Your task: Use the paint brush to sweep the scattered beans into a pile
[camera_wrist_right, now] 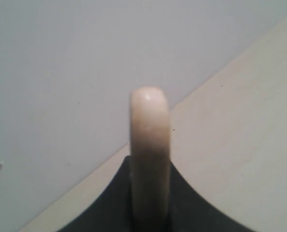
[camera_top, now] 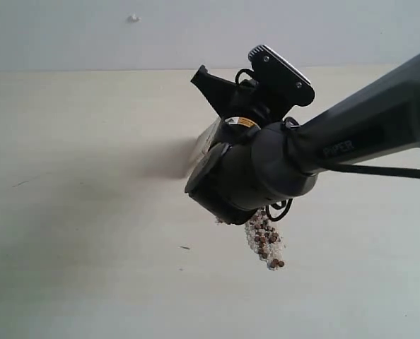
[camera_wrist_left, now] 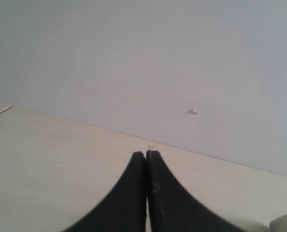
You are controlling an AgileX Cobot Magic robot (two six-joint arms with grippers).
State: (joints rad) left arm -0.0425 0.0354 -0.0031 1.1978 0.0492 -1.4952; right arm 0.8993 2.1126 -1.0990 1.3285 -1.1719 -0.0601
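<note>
Spreading wide across the scene, a pale cream table (camera_top: pixel 68 212), wood-tone, w/ a thin dark speck (camera_top: pixel 185 248) left of centre. Far edge meets a plain grey-blue wall (camera_top: pixel 54 35), one small white nub (camera_top: pixel 133 18) stuck on it. Right arm (camera_top: pixel 365 127) reaches in from the right, its bulky wrist (camera_top: pixel 259 169) at centre hiding most of the action.

Right gripper (camera_wrist_right: pixel 150 162) is clamped narrow on the paint brush (camera_wrist_right: pixel 150 121), fingers pressed on both sides of the cream handle. Handle shows edge-on, rounded end poking past the fingertips twd the far wall. In the exterior view the brush's other end is only a pale blur just left of the wrist, so the long axis seems to run far-to-near, but the tilt can't be read.

Beans (camera_top: pixel 266 244) sit just near of the wrist, gathered in a narrow pile (camera_top: pixel 268 248) mixed w/ white grains (camera_top: pixel 252 236), stretched far-to-near, far end tucked under the arm. Left gripper (camera_wrist_left: pixel 147 153) faces the far wall, fingers pressed together, holding nothing.
</note>
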